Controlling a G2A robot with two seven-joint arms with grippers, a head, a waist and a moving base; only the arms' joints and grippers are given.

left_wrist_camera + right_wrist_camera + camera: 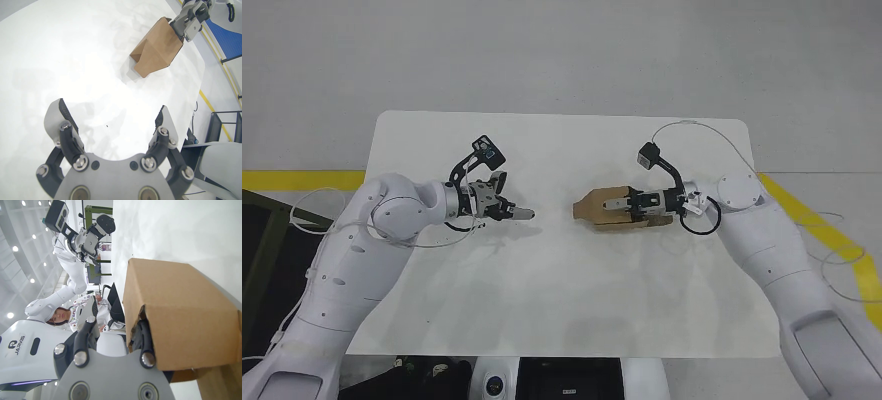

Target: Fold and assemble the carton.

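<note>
The left end effector (111, 107) hangs released and empty over the table (542, 300). One brown carton (158, 51) is in the air over the table well apart ahead of it, its long axis running along the line between the two arms. The right end effector (622, 204) is far nearer, at the carton's open end and touching it; whether it grips there I cannot tell.

A: Where was the carton (597, 212)?
B: In the air over the table (562, 300), a little right of its middle.
A: And the grippers?
B: The right gripper (620, 203) was at the carton's right end, with one finger inside the carton and the other outside its wall. The left gripper (111, 108) hung over the table to the carton's left, well apart from it, pointing toward it.
</note>
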